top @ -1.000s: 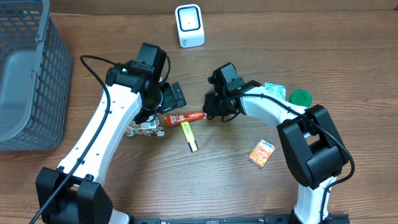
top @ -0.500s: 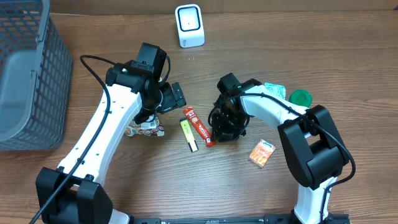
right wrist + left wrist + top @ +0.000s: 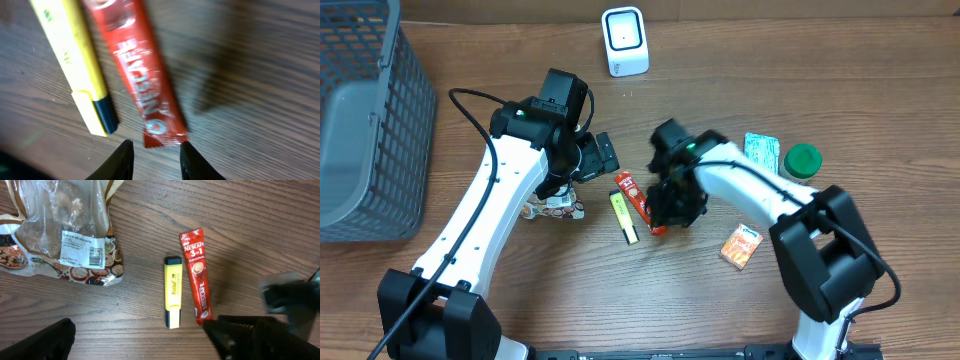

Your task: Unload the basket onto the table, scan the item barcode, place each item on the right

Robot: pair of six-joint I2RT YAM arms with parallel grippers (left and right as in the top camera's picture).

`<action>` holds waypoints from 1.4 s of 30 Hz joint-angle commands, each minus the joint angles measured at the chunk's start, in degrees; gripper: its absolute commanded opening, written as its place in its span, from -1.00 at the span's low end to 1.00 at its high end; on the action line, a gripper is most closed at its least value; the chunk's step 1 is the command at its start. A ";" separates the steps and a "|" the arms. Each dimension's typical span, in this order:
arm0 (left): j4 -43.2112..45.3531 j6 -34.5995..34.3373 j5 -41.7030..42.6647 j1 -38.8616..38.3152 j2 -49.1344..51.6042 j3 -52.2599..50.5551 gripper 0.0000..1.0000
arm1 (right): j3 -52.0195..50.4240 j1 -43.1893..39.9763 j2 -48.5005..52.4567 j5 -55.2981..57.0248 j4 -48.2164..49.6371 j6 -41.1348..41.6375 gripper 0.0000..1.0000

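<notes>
Red sachet (image 3: 638, 200) laid beside highlighter (image 3: 624, 218), freed from right gripper (image 3: 152, 150).
Right jaws slightly parted over its end, left gripper (image 3: 598, 158) spread wide, empty; regrasp likely before scanner (image 3: 624, 41).

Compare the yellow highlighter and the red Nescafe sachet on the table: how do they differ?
The highlighter is yellow with a black end; the Nescafe sachet is red with white lettering. The highlighter is a solid bar, the Nescafe sachet a flat packet. The Nescafe sachet is the longer one. Both lie flat on the wooden table, side by side.
</notes>
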 commanded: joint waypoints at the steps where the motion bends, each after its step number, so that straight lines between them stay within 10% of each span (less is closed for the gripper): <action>1: 0.09 1.14 -0.37 -0.48 0.50 0.42 1.00 | 0.92 4.22 -1.62 10.56 1.40 0.68 -0.38; 32: 0.46 0.46 -2.23 5.57 0.50 0.42 1.00 | -3.34 8.35 -1.38 19.67 7.19 4.17 -0.29; 42: 0.66 0.46 -1.84 5.84 0.50 0.42 1.00 | -3.34 8.35 -1.38 19.65 7.34 4.15 -0.76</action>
